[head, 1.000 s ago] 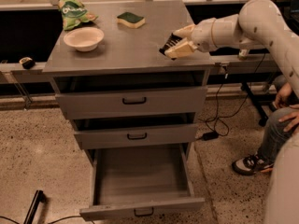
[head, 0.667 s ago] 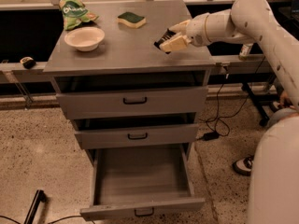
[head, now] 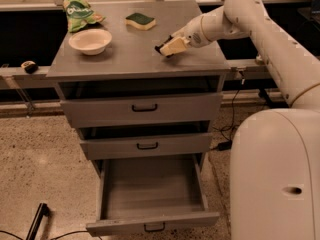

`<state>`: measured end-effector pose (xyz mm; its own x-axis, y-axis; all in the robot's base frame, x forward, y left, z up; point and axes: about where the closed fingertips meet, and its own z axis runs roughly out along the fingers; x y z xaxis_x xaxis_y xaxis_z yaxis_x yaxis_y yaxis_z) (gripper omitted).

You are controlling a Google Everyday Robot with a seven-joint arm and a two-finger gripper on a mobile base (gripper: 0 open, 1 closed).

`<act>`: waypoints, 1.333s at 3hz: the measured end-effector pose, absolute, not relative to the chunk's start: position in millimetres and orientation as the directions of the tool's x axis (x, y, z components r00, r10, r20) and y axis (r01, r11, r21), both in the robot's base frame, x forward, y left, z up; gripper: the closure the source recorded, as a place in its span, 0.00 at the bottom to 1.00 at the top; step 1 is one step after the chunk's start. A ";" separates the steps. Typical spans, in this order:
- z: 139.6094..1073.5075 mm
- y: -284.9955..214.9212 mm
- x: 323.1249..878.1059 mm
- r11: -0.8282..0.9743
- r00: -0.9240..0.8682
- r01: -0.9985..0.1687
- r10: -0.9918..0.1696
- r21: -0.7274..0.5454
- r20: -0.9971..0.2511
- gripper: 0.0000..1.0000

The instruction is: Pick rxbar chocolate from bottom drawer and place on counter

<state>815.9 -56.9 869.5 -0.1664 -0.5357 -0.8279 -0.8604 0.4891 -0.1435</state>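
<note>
My gripper (head: 169,47) hangs low over the right middle of the counter (head: 120,59), its pale fingers (head: 175,45) pointing left. It is opening to release the rxbar chocolate (head: 160,49), of which only a thin black edge shows between the fingers, just above or touching the counter top. The bottom drawer (head: 150,189) is pulled wide open below and its grey floor shows nothing inside. The two upper drawers are nearly closed.
A white bowl (head: 90,40), a green snack bag (head: 79,11) and a green-and-yellow sponge (head: 140,20) sit on the counter's left and back. My white body (head: 275,174) fills the lower right, beside the open drawer. A dark bar (head: 37,221) lies on the floor at lower left.
My gripper has moved left and inward from the counter's right edge to its right middle, carrying the dark bar and coming lower toward the surface.
</note>
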 end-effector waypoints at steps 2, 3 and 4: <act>854.6 -46.5 820.0 0.459 -0.194 -0.882 -0.564 -0.109 -0.802 0.00; 852.1 -59.2 809.7 0.392 -0.138 -0.914 -0.548 -0.108 -0.825 0.00; 849.6 -96.0 780.8 0.277 -0.037 -0.950 -0.562 -0.146 -0.826 0.00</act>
<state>780.8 -96.0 849.6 -0.0367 -0.5623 -0.8261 -0.9499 0.2765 -0.1460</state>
